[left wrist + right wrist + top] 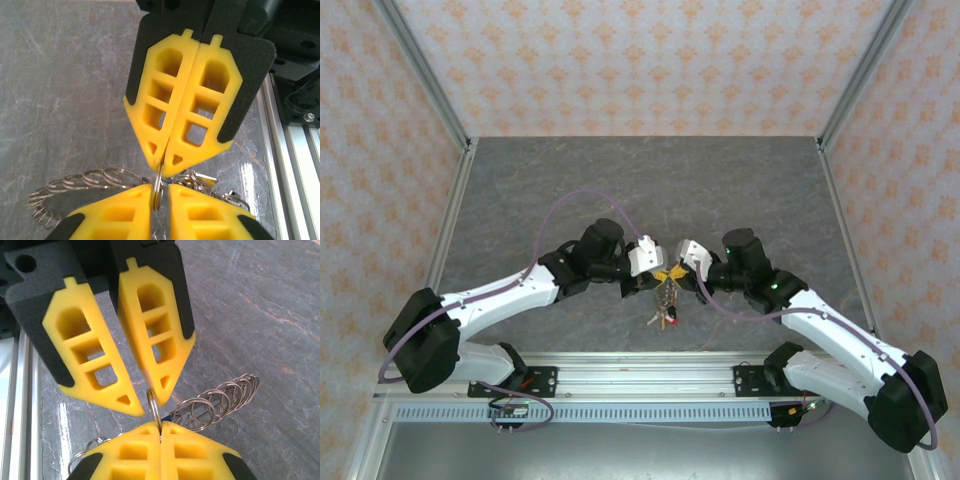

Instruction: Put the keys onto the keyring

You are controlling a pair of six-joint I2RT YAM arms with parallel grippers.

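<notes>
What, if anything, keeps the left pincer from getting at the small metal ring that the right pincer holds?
Likely nothing, so yes. The right pincer is shut on one edge of the small metal ring, and the left pincer stands slightly open with the ring's bare edge between its fingers.

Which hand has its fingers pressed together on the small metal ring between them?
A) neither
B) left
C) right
C: the right hand has its fingers pressed together on the small metal ring, while the left hand shows a gap between its fingers.
</notes>
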